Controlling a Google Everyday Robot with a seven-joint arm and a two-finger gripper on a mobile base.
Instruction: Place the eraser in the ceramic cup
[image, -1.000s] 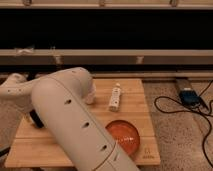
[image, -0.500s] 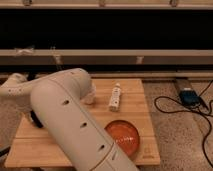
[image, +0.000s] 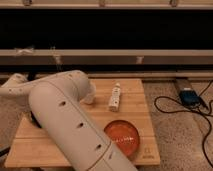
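Note:
My white arm (image: 65, 115) fills the left foreground and covers much of the wooden board (image: 140, 110). The gripper (image: 34, 119) shows only as a dark part low at the board's left edge, behind the arm. A small white ceramic cup (image: 90, 98) peeks out just right of the arm, near the board's far middle, partly hidden. The eraser is hidden or out of view.
A pale beige rectangular block (image: 115, 97) lies right of the cup. An orange-red bowl (image: 121, 136) sits at the board's front right. A blue device (image: 188, 96) and black cables (image: 170, 107) lie on the floor to the right. A dark shelf front runs behind.

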